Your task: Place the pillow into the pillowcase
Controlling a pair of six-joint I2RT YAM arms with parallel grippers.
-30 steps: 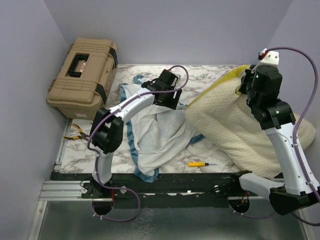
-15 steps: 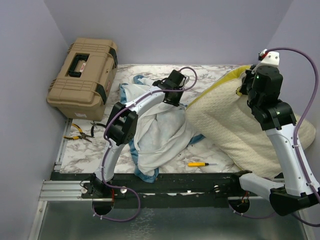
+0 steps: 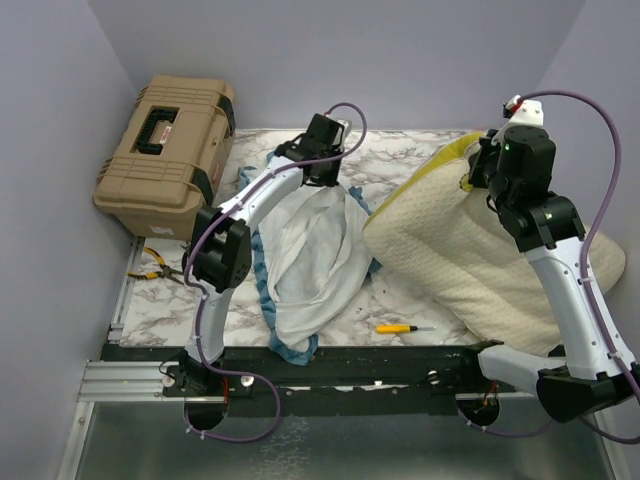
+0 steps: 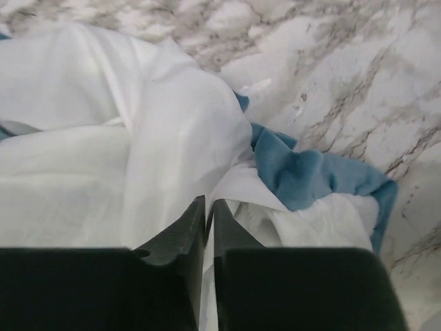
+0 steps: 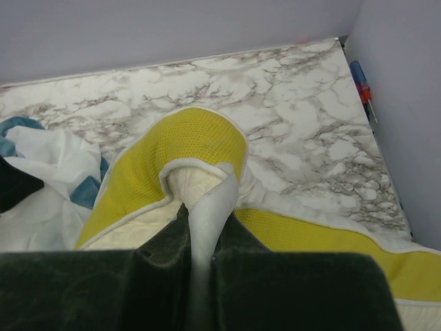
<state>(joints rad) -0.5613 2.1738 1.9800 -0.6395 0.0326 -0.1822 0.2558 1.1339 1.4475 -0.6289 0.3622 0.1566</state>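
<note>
Two grippers are clamped on cloth: the left gripper point(image 4: 209, 204) pinches a white fold of the pillowcase point(image 3: 312, 250), heaped mid-table with its lining showing, and the right gripper point(image 5: 200, 217) pinches the yellow-banded corner of the pillow point(image 3: 455, 255), which leans at the right of the table point(image 3: 400, 165), just beside the case. Both look light and floppy; the thin case will likely bunch, so its blue-trimmed rim seems the best hold, the bulky pillow a corner.

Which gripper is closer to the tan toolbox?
Left. The left gripper pinches the pillowcase right of the toolbox; the right gripper grips the pillow much farther right.
</note>
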